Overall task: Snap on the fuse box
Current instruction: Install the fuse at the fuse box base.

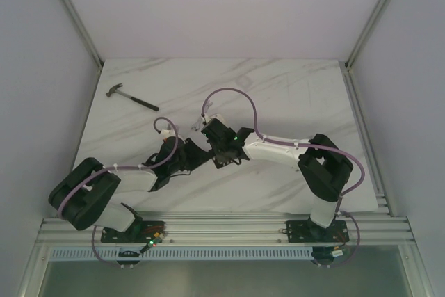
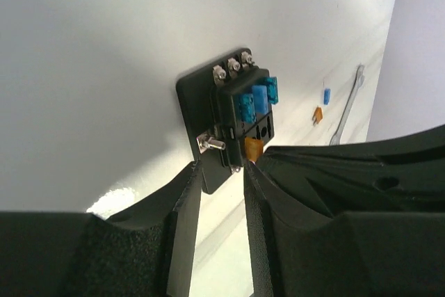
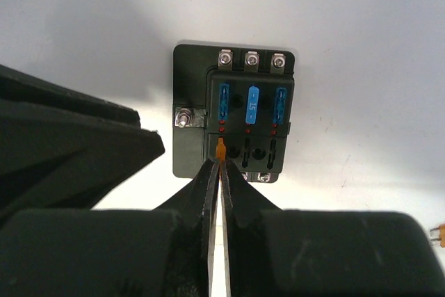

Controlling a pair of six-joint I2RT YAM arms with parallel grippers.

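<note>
On marble point(image 1: 292, 95), right jaws pinch amber fuse point(image 3: 221, 149) in fuse box point(image 3: 191, 88); left jaws spread.

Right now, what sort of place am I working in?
Probably a robot test bench in a lab: a marble-look table boxed in by plain white walls and a metal frame, with a hammer and a fuse box laid out.

Left arm point(image 1: 104, 189), right arm point(image 1: 278, 149): white link shells, black joint housings. Lilac cable point(image 1: 236, 92) routed along each arm in loose loops, secured with white ties. Black base plates point(image 1: 314, 230) at bottom of frame, one per arm. Green indicator lamp point(image 1: 237, 140) lit at right wrist. Left gripper point(image 2: 221, 166), right gripper point(image 3: 220, 165): matte black fingers point(image 2: 132, 255), fine-ribbed inner pads point(image 2: 259, 241).
</note>
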